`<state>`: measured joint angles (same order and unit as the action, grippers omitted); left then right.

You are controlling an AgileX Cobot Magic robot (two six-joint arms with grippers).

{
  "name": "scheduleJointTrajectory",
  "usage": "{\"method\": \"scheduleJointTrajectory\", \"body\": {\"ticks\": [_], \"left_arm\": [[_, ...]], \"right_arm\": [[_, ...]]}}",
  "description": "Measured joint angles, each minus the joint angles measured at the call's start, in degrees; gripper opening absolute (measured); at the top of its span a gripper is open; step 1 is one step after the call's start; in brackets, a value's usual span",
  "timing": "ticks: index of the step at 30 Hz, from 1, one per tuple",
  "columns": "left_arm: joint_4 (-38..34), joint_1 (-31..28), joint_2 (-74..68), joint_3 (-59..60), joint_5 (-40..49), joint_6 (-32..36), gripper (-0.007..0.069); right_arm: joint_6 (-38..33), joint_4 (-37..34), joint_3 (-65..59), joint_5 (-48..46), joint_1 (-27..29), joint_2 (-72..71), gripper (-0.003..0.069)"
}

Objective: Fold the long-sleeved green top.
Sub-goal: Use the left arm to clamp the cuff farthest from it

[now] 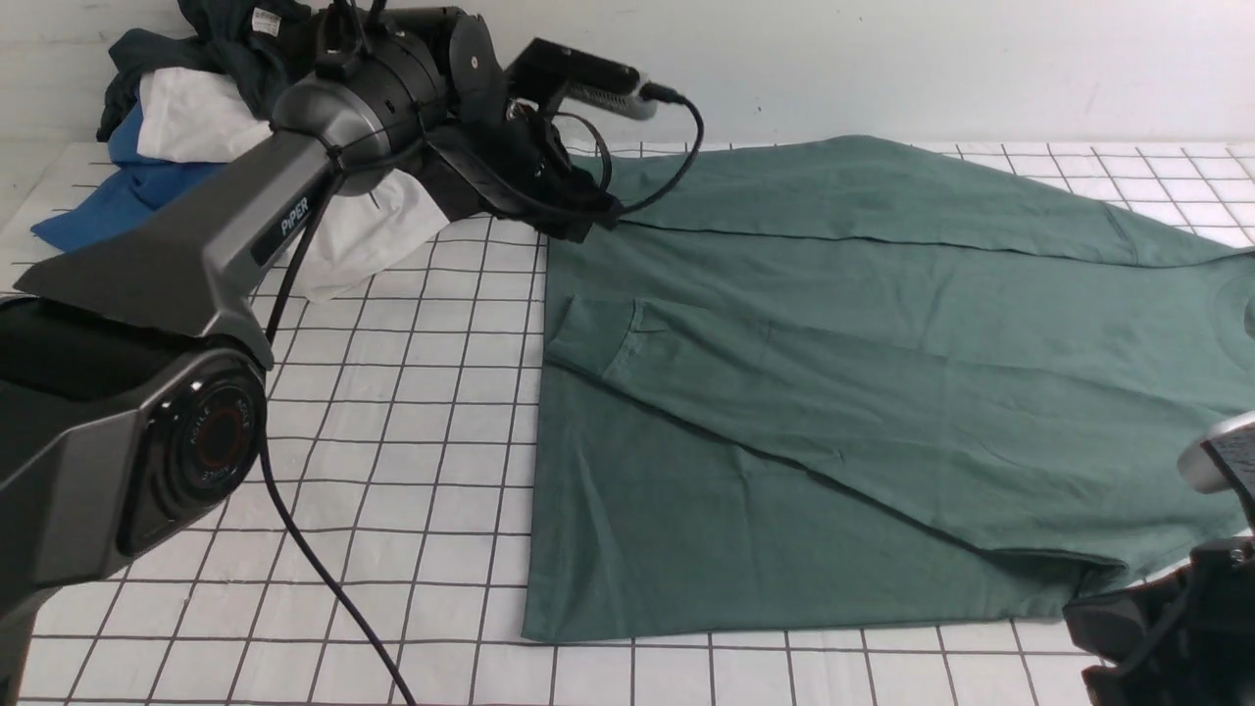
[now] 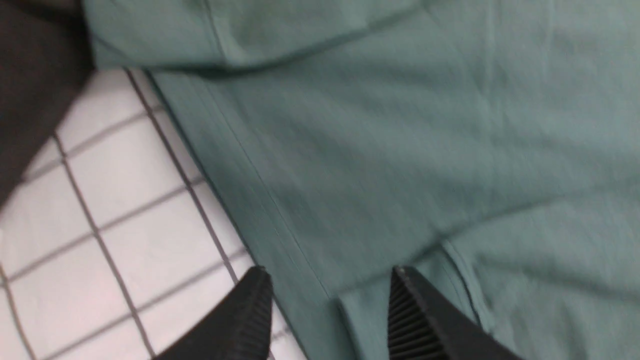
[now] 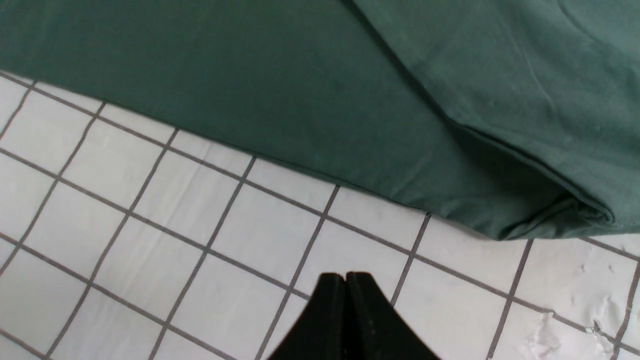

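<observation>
The green long-sleeved top [image 1: 833, 373] lies flat on the gridded table, its sleeves folded in over the body. One cuffed sleeve end [image 1: 588, 338] rests near its left edge. My left gripper [image 1: 588, 221] hovers over the top's far left corner. In the left wrist view it [image 2: 327, 275] is open, its fingers apart on either side of a cuff end [image 2: 370, 310] and the hem [image 2: 260, 190], gripping nothing. My right gripper [image 3: 345, 275] is shut and empty over bare table just off the top's near edge [image 3: 250, 75]. It shows low at the right [image 1: 1128, 637] in the front view.
A pile of blue [image 1: 108, 206], white [image 1: 196, 118] and dark [image 1: 225, 29] clothes sits at the far left corner behind my left arm. A dark garment [image 2: 30, 75] lies beside the top's corner. A black cable [image 1: 324, 579] trails over the gridded table [image 1: 412, 441].
</observation>
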<state>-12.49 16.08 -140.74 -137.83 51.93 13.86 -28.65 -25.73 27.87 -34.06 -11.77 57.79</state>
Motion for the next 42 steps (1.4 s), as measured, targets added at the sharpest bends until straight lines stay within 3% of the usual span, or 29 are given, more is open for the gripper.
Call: {"method": "scheduleJointTrajectory", "body": {"ticks": [5, 10, 12, 17, 22, 28, 32, 37, 39, 42], "left_arm": [[-1.41, -1.38, -4.27, -8.63, -2.70, -1.79, 0.0385], [-4.84, -2.26, -9.81, -12.89, -5.89, -1.96, 0.0393], [-5.06, -2.41, -10.19, -12.99, -3.35, -1.96, 0.0393], [-5.00, -3.12, -10.05, -15.66, 16.83, -1.24, 0.0393], [-3.77, -3.27, -8.04, -15.69, 18.97, -3.01, 0.0393], [-1.31, -3.33, 2.89, -7.43, 19.19, -3.83, 0.0355], [-0.64, -3.33, 16.34, 8.73, 19.13, -3.07, 0.0314], [0.54, -3.33, 28.32, 26.53, 19.20, -1.17, 0.0290], [0.71, -3.33, 32.88, 35.36, 19.33, 0.73, 0.0286], [0.71, -3.33, 35.29, 39.06, 19.59, 2.60, 0.0286]], "right_arm": [[-1.47, -4.94, 0.34, 3.76, -1.26, 1.18, -0.0010], [-6.62, -9.61, 6.34, 7.13, -6.67, 11.62, -0.0010], [-6.78, -9.80, 8.09, 7.13, -8.25, 14.19, -0.0010], [-6.90, -7.94, 19.72, 7.15, -18.05, 27.82, 0.0004], [-5.31, -1.96, 29.23, 3.52, -25.67, 35.95, 0.0084], [-3.71, 2.28, 39.27, 1.67, -33.43, 42.94, 0.0286], [-3.48, 3.06, 42.35, 4.85, -37.91, 48.89, 0.0404], [-2.01, 5.01, 42.65, 7.22, -38.89, 54.22, 0.0422], [-0.45, 7.40, 42.65, 10.13, -38.89, 56.80, 0.0409], [-0.02, 8.74, 42.78, 13.07, -38.89, 57.35, 0.0370]]}}
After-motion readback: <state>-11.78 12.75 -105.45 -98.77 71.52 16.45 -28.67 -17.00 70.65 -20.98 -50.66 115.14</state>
